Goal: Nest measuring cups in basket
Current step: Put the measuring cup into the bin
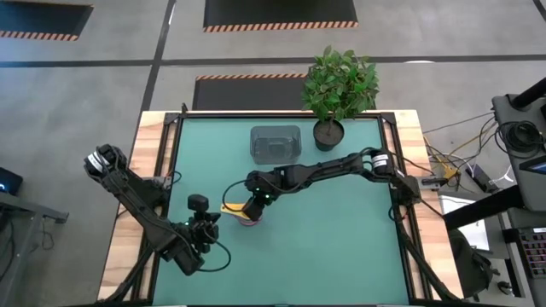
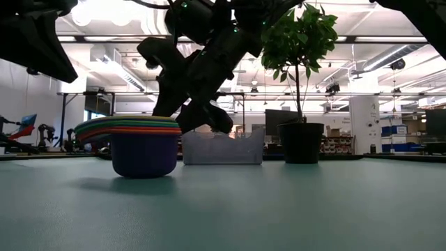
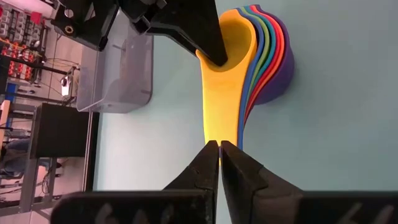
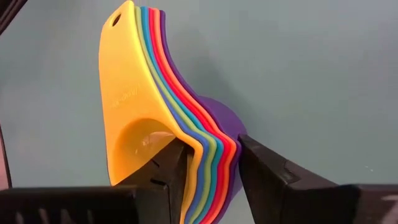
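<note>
The measuring cups [image 4: 180, 149] sit nested on the tabletop [image 1: 341, 230], rim pinched between the right gripper's [image 4: 211, 168] fingers; the basket [image 1: 275, 142] beyond them awaits. Left gripper's [image 3: 219, 163] fingers are pressed together.

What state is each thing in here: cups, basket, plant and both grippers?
measuring cups: nested in one stack, upright on the table, outside the basket.
basket: upright beside the plant; no cups visible inside.
plant: upright in its pot at the table's far edge.
right gripper: fingers straddling the stack's rim, one inside the yellow cup.
left gripper: shut, empty, near the stack's handles.
</note>
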